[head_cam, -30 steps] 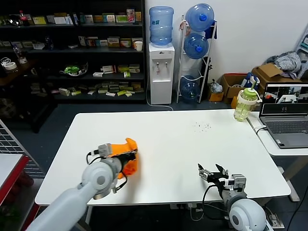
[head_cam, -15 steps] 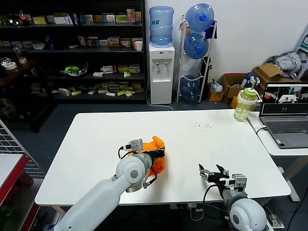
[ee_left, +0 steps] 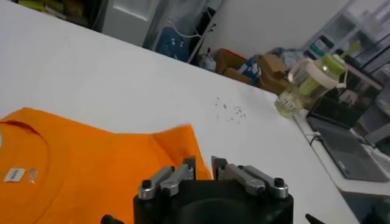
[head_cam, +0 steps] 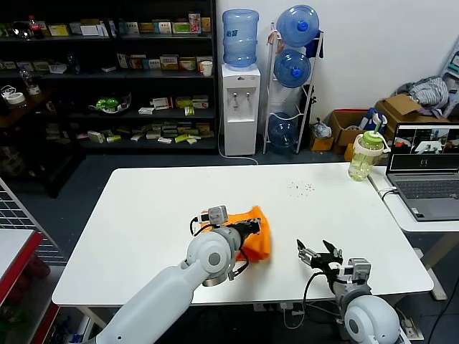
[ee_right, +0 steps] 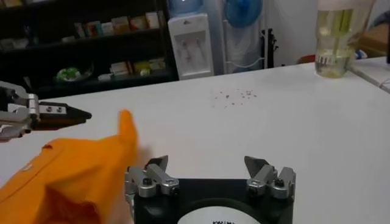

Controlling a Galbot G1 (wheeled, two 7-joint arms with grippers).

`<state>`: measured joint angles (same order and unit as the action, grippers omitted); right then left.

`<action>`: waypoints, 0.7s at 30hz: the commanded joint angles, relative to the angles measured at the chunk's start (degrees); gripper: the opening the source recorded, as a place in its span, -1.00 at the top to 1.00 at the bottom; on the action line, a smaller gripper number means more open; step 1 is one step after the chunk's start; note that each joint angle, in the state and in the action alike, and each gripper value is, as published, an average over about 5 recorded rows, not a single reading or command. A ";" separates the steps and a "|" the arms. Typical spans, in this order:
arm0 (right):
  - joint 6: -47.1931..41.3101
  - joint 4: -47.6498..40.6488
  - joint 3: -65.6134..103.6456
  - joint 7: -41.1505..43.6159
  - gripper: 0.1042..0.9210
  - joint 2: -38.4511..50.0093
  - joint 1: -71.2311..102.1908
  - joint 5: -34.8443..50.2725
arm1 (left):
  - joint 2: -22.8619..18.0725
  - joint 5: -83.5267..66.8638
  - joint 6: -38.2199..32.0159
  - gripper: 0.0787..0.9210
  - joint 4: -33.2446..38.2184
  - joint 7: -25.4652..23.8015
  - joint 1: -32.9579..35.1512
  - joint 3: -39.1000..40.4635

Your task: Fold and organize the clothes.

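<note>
- The orange T-shirt [head_cam: 256,240] lies bunched on the white tabletop [head_cam: 143,215], near the middle and closer to its front edge; its small neck label [ee_left: 14,175] is too small to read.
- The left tool [ee_left: 203,167] sits at the shirt's edge, fingers slightly parted; whether they pinch cloth, I cannot tell.
- The right tool [head_cam: 320,254] rests by the front edge, fingers spread wide, holding nothing.
- Bare tabletop spreads toward the far edge and left corners.

You see a bright orange T-shirt [head_cam: 254,236] on the plain white table [head_cam: 143,215], with a small white label [ee_left: 14,175] inside its collar. Near the table's far edge there is a scatter of dark specks [head_cam: 301,188]. At the table's far right corner stands a pale green bottle [head_cam: 364,154].
</note>
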<state>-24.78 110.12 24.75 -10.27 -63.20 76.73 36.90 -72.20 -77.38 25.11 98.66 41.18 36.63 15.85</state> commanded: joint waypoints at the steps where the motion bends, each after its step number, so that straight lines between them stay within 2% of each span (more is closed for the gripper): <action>1: 11.43 0.17 2.80 10.29 -0.76 -0.04 2.32 -3.60 | 7.89 8.23 -3.87 0.43 12.06 -19.07 14.41 -14.66; 5: 16.42 0.41 6.67 14.31 -0.76 -0.61 5.94 -5.63 | 14.77 25.36 -15.63 0.14 14.16 -39.58 31.80 -29.71; 8: 21.11 0.00 11.35 17.50 -0.76 -2.27 9.14 -9.11 | 14.86 35.41 -26.50 -0.09 11.14 -48.54 43.95 -41.70; 11: 25.27 -0.07 16.78 20.67 -0.76 -4.89 12.58 -12.27 | 12.24 41.19 -36.97 -0.29 7.30 -52.92 51.66 -49.46; 14: 28.83 0.24 21.11 23.50 -0.76 -7.21 15.63 -14.75 | 9.96 44.04 -45.13 -0.50 4.53 -56.09 55.61 -53.69; 17: 32.09 0.75 23.51 24.74 -0.76 -9.16 17.73 -15.30 | 8.01 45.40 -50.56 -0.68 2.53 -58.96 57.24 -55.73; 21: 36.85 0.68 24.31 26.04 -0.76 -12.46 18.97 -17.98 | 5.38 46.05 -54.95 -0.76 1.35 -62.16 57.43 -55.73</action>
<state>-2.31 110.64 39.70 8.11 -68.71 88.37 26.14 -63.66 -45.41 -5.79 104.07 -1.81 77.21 -23.32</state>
